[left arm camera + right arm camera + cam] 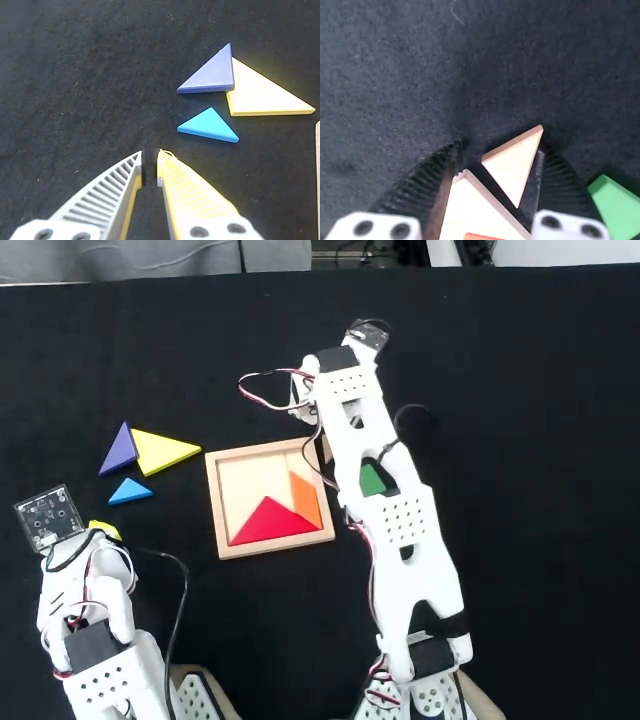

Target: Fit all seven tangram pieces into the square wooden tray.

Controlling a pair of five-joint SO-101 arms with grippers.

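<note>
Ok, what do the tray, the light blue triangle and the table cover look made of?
Tray: pale, matte, unpainted wood by its tan colour. Light blue triangle: smooth and evenly coloured with a slight sheen, so plastic or painted wood; I can't tell which. Table cover: black felt-like cloth, fuzzy and dotted with lint.
</note>
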